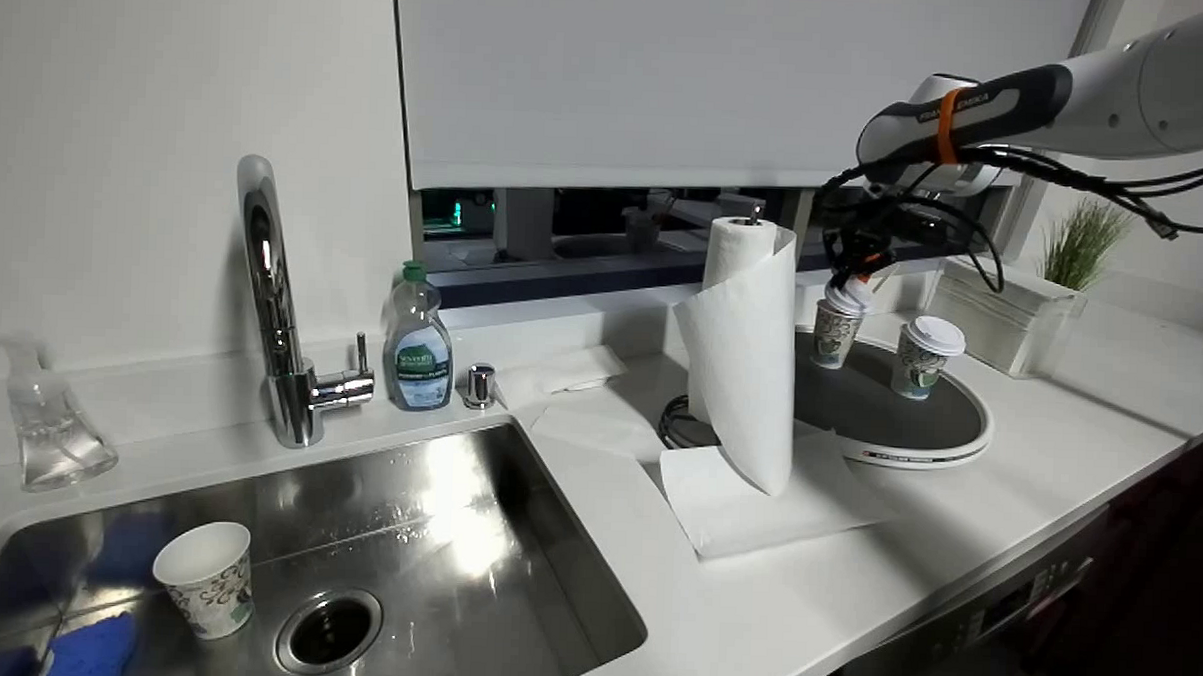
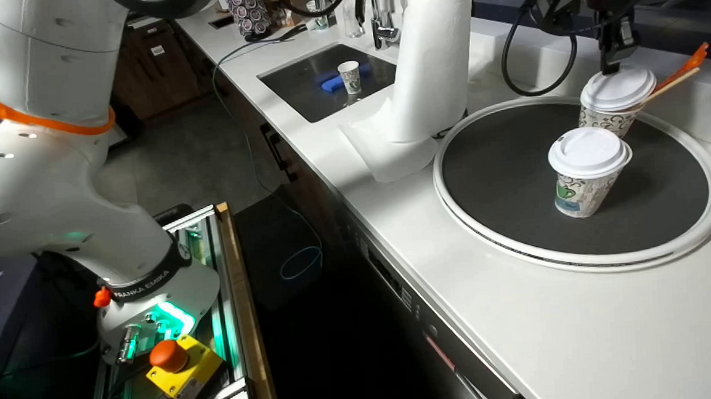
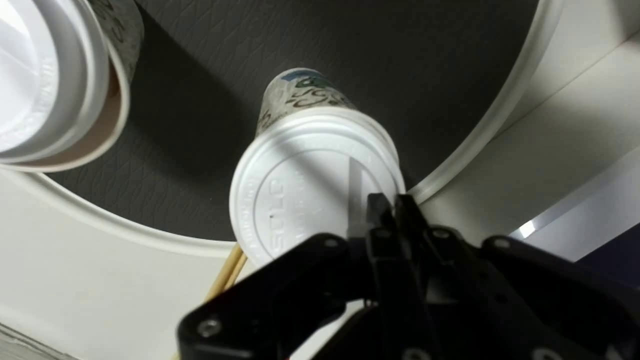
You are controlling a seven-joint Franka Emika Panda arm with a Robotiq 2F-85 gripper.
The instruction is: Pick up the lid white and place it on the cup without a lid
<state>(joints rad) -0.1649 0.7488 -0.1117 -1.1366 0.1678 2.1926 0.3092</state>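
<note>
Kitchen in dim light, white wall [image 1: 169, 113], pale worktop [image 1: 732, 623]. Logging left to right from an exterior view. Steel sink [image 1: 573, 567]: a paper cup [image 1: 207, 589] stands in it, mouth bare, blue sponge [image 1: 95, 651] near it. Then tap [image 1: 279, 342], dish soap [image 1: 421, 362], towel roll [image 1: 746, 343].

Next, a round tray [image 1: 918, 457] with two covered cups. On the rear cup [image 1: 835, 336], nearer the window, the white lid [image 3: 310, 190] lies over the mouth, stir sticks [image 3: 227, 272] poking out from under its edge. My fingers [image 3: 379, 207] are at that rim, closed to a thin slit; I take the edge to be pinched between them, though the wrist view does not prove it. Right of this, the front cup [image 2: 577, 195] wears a second lid [image 2: 590, 151]; the wrist view shows a crescent of cup mouth beside it, so I doubt it is seated.

Step, my judgement: end of placing, only seating left. A grasp before lifting would look alike, and the sink's cup is the only uncovered one I see.

Next, if placing: check the rim all round, press lightly, part the fingers, rise straight. Sticks may prop the lid; a sideways exit could drag it off.
</note>
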